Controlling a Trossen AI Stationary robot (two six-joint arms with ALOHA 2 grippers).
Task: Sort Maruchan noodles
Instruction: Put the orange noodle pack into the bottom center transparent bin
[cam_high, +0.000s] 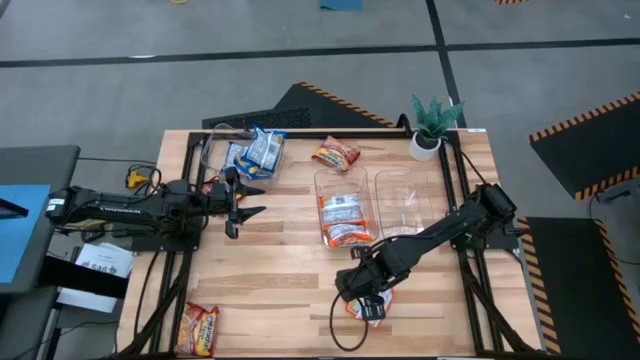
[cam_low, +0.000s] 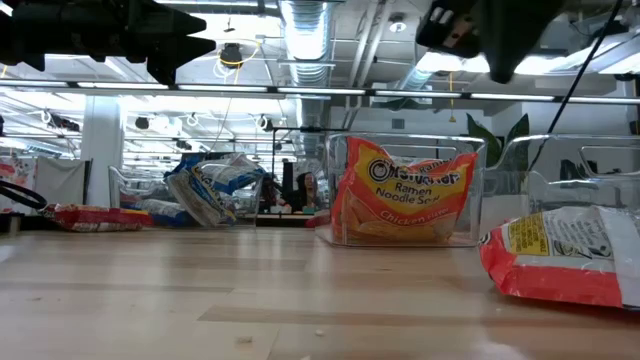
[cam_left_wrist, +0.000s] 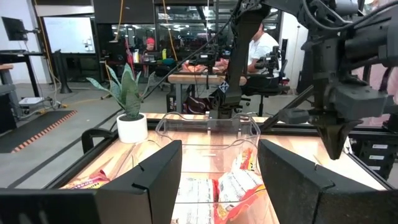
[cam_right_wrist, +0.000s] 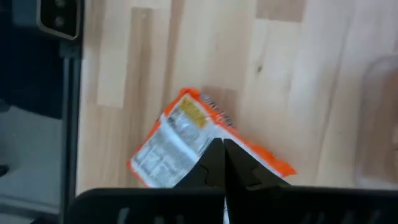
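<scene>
An orange-and-white noodle packet lies flat on the table near its front edge, also visible in the low view. My right gripper hangs shut above it, pointing steeply down, with nothing between its fingers. More orange packets sit in the middle clear bin. Blue-and-white packets lie in the far left bin. My left gripper waits open at the left, held level above the table.
A red-and-yellow packet lies loose at the far side, another at the front left corner. An empty clear bin stands right of the middle bin. A potted plant stands at the far right corner.
</scene>
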